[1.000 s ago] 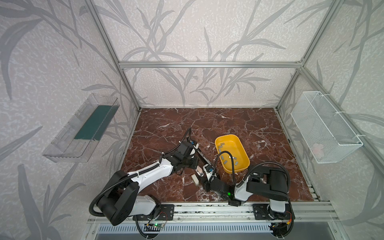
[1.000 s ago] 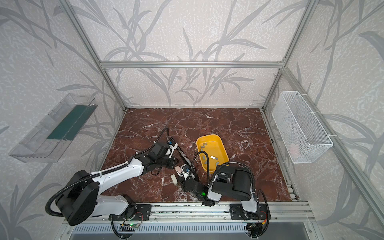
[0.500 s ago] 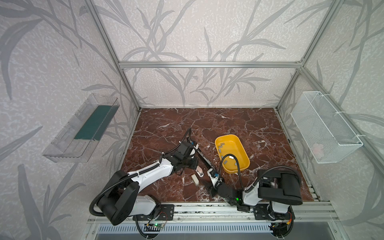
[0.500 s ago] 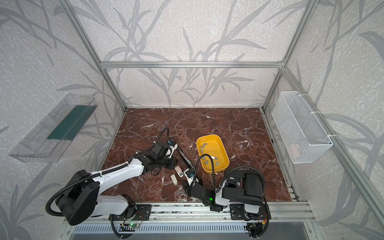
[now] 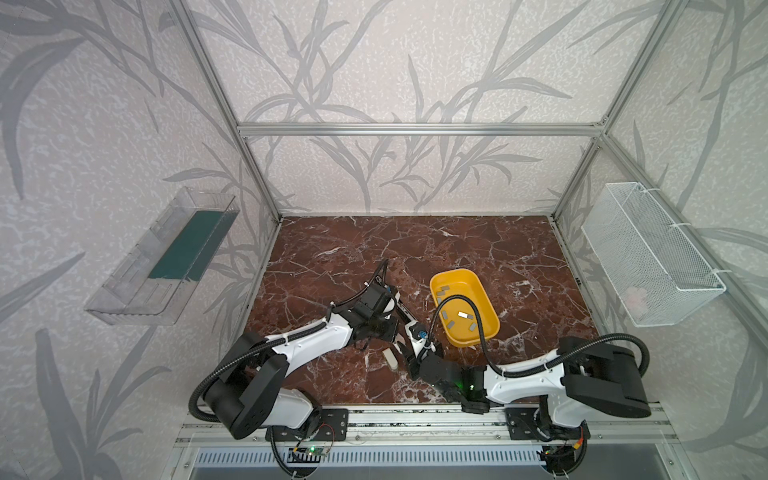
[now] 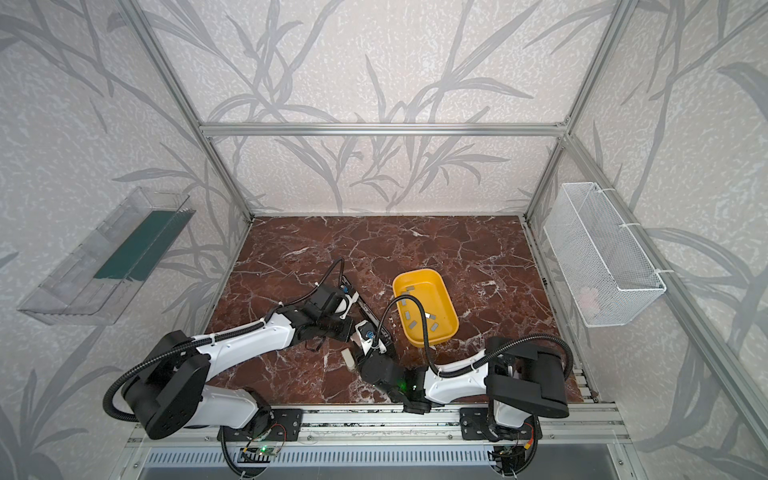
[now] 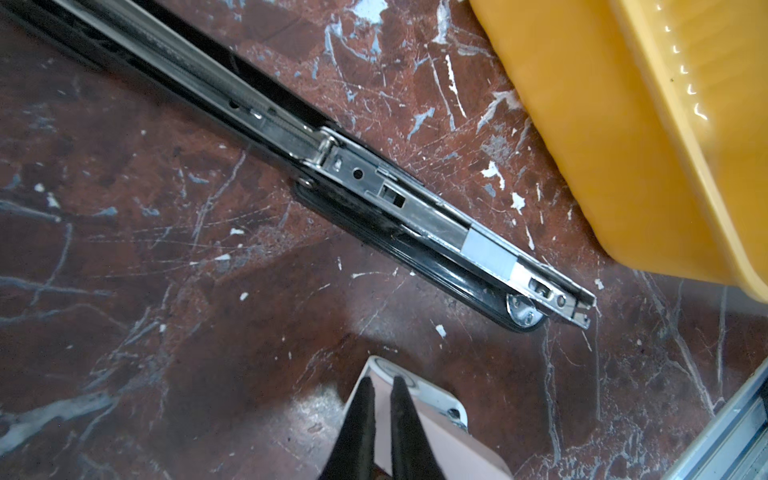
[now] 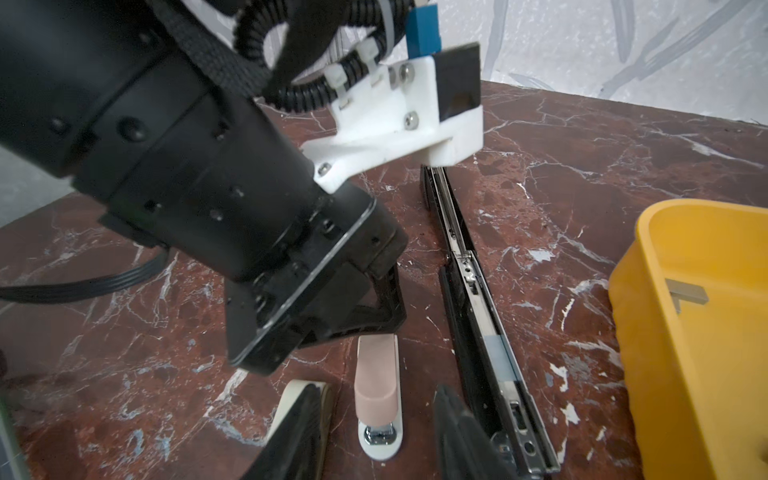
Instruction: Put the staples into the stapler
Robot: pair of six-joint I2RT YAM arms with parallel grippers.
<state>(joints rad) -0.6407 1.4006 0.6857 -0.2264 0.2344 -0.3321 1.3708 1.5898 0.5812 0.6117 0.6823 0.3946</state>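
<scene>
Marble tabletop (image 5: 478, 257); opened black stapler (image 6: 371, 312), long axis far-left to near-right; left tool (image 7: 382, 380) clenched, right tool (image 8: 376, 390) parted.

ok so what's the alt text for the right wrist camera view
The right gripper, jaws open, straddles a pink mini stapler on the marble table, with the shut left gripper poised at its far end. Beside it lies a long black stapler opened flat, and a yellow tray holding staples.
</scene>
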